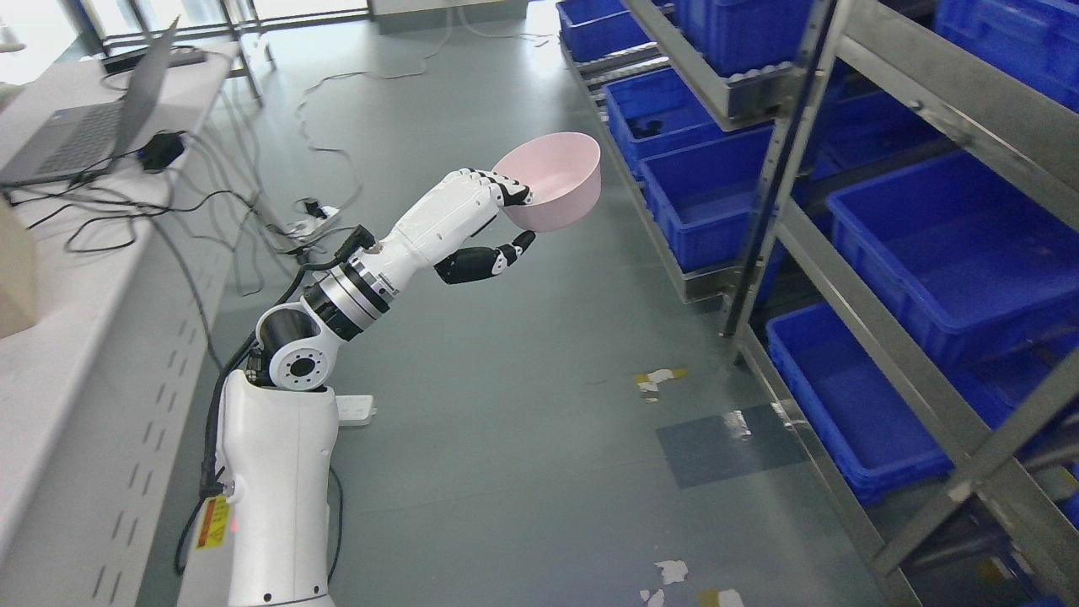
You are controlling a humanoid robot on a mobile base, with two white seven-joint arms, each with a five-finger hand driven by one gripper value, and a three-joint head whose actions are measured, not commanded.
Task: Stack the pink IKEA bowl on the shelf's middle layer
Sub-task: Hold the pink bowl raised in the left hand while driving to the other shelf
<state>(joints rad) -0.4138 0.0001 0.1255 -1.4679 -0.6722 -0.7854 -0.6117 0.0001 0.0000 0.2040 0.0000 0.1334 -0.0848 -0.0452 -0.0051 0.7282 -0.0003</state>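
**Above the aisle floor: pink bowl in our left hand**

Mid-air over the grey floor (523,438), we hold the pink bowl (556,181) up, mouth tilted toward the upper left, w/ its pale inside showing. Our left hand (485,223) has it pinched at the near rim: fingers (506,187) curl over the edge into the bowl, and the dark thumb (497,257) reaches up under its base. So the bowl is gripped, not resting on anything, and sits clear of the rack, just left of the metal shelf (885,76) and its front upright post (780,177).

Our left arm (337,312) comes up from the lower left; white forearm, silver wrist ring, black cable along the elbow. Right hand doesn't show, so we can't say anything about it.

Beyond the bowl, the shelf tiers carry blue bins (708,202). The nearest bins look empty; one farther back has a small dark item we can't make out. A larger blue bin (952,244) sits on the tier to the right, another below it near the floor.

Floor has bits of torn tape (657,378) and a darker patch near the rack's foot. At left, a white table (93,337) w/ a laptop (93,126) and tangled black cables (126,211); more cables trail across the floor to a power strip (308,223).
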